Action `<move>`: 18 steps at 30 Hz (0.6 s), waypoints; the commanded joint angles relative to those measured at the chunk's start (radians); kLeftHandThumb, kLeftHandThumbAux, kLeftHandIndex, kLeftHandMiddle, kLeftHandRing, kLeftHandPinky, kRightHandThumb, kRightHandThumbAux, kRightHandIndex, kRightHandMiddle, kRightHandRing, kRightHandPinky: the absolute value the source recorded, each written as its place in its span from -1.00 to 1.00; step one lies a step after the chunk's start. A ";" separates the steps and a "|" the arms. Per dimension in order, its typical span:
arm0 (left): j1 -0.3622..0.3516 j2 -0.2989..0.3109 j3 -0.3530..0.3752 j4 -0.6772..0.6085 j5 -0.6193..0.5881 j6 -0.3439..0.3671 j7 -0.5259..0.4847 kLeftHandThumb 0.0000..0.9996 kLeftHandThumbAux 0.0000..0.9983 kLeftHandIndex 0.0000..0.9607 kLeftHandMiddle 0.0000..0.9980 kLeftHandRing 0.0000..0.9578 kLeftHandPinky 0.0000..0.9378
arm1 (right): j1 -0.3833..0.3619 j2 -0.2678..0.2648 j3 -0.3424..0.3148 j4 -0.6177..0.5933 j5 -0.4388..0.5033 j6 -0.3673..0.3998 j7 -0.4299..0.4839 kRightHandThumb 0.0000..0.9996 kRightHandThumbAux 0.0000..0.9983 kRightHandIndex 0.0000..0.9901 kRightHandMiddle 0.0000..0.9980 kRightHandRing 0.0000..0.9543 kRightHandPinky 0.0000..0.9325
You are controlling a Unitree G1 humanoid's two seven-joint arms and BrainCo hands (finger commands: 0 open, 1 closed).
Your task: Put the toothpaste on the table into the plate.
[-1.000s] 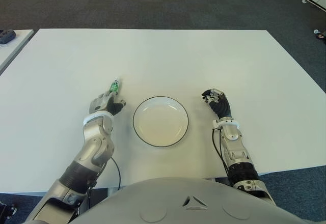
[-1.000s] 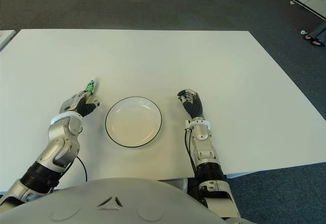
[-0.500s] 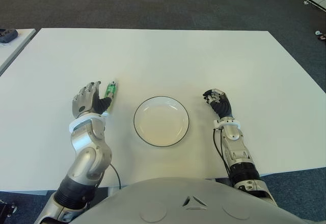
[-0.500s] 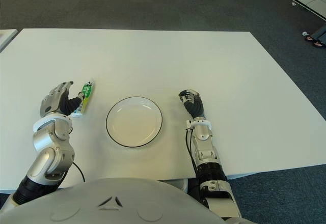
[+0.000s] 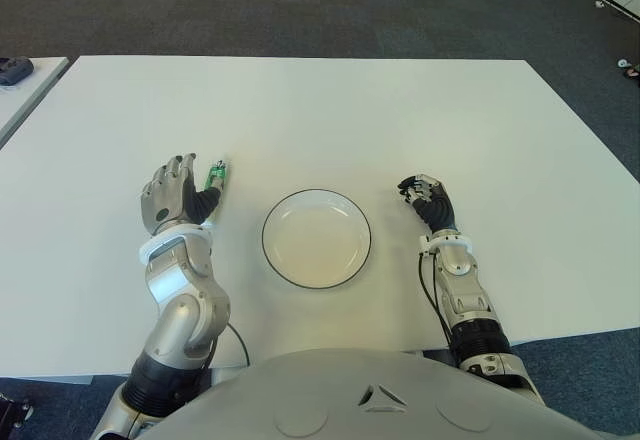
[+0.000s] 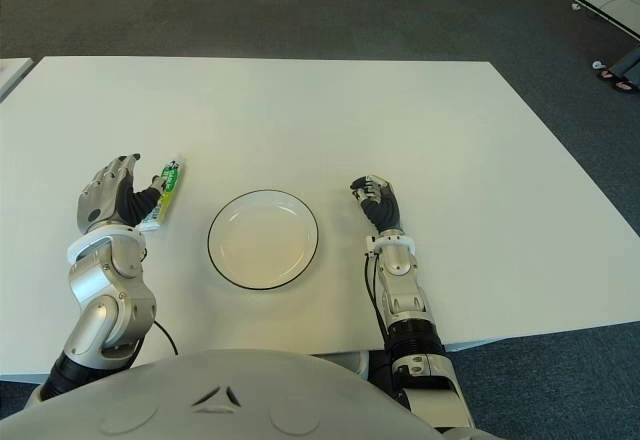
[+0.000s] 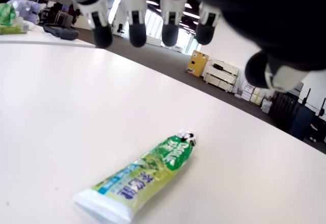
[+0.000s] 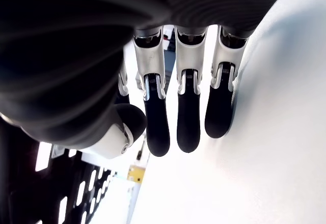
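Note:
The green and white toothpaste tube [image 5: 214, 184] lies flat on the white table [image 5: 320, 110], left of the round white plate [image 5: 316, 240] with a dark rim. My left hand [image 5: 172, 190] stands just left of the tube, open with its fingers spread. In the left wrist view the fingers [image 7: 136, 30] hover above the tube [image 7: 142, 180] and do not touch it. The plate holds nothing. My right hand [image 5: 425, 198] shows right of the plate, its fingers [image 8: 186, 117] relaxed around nothing.
A second white table's corner [image 5: 25, 85] with a dark object shows at far left. Dark carpet [image 5: 300, 5] lies beyond the table's far edge.
My left hand has swung left off the tube and spread its fingers. The tube, earlier mostly covered by the hand, now shows in full on the table. The right hand is unchanged.

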 commanded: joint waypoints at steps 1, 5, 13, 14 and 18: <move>0.004 -0.039 0.010 0.007 0.059 0.010 0.011 0.12 -0.41 -1.00 -1.00 -1.00 -1.00 | 0.003 -0.005 0.005 0.016 -0.005 0.010 0.007 0.43 0.47 -0.15 -0.10 -0.12 -0.11; -0.011 -0.073 0.014 0.041 0.107 0.021 0.021 0.10 -0.41 -1.00 -1.00 -1.00 -1.00 | 0.002 -0.006 0.006 0.021 -0.007 0.003 0.006 0.43 0.47 -0.15 -0.11 -0.12 -0.12; -0.034 -0.124 0.025 0.102 0.153 0.020 0.017 0.05 -0.39 -1.00 -1.00 -1.00 -1.00 | -0.002 -0.006 0.005 0.031 -0.001 -0.005 0.007 0.43 0.47 -0.15 -0.11 -0.14 -0.14; -0.036 -0.129 0.027 0.107 0.154 0.019 0.013 0.04 -0.38 -1.00 -1.00 -1.00 -1.00 | -0.003 -0.006 0.005 0.032 -0.001 -0.006 0.007 0.43 0.47 -0.15 -0.11 -0.14 -0.14; -0.055 -0.150 0.036 0.149 0.138 0.019 0.007 0.03 -0.37 -1.00 -1.00 -1.00 -1.00 | -0.005 -0.005 0.005 0.034 -0.003 -0.001 0.002 0.43 0.47 -0.15 -0.11 -0.14 -0.13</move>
